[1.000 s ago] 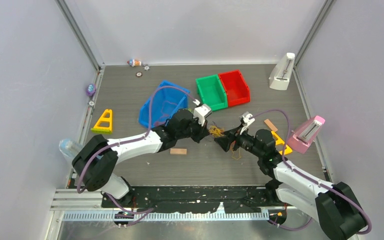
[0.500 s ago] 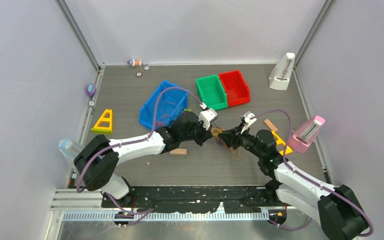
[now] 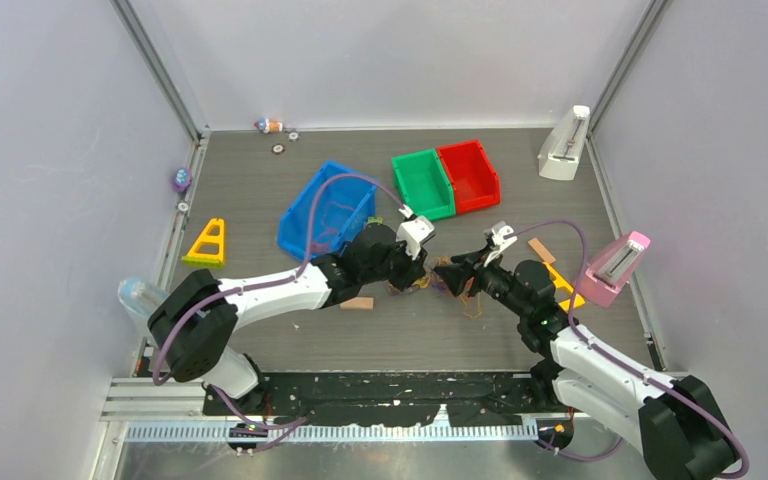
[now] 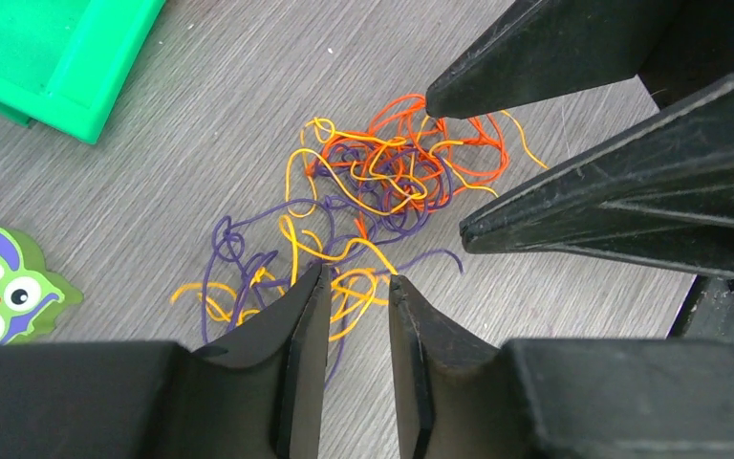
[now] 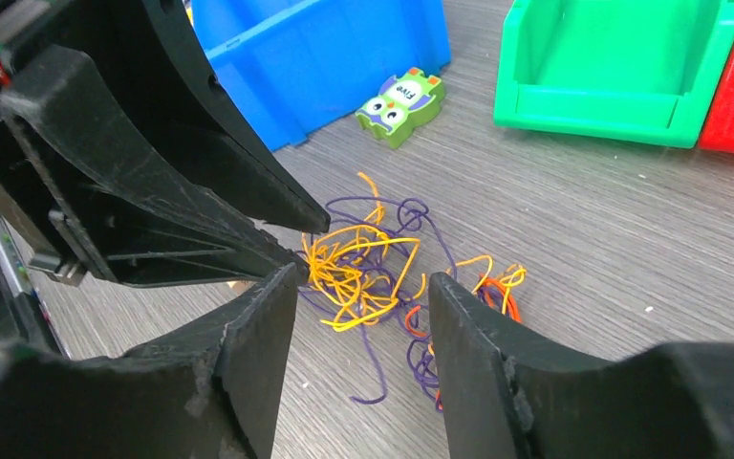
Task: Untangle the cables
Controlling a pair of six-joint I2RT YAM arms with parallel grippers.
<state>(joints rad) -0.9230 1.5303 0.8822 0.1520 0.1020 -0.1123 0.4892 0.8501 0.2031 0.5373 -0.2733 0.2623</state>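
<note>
Near the cables [image 4: 392,177], owl toy [image 4: 5,287], clear in wrist views only

Grey wood-grain tabletop [image 3: 250,170], boxed in by plain pale walls [image 3: 390,60] on aluminium corner posts [image 3: 157,68]; soft, even light.

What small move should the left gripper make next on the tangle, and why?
Probably close the left gripper: its jaws stand apart with yellow strands of the cables lying between them, nothing held. The right gripper, also open, straddles the cables from the other side.
</note>
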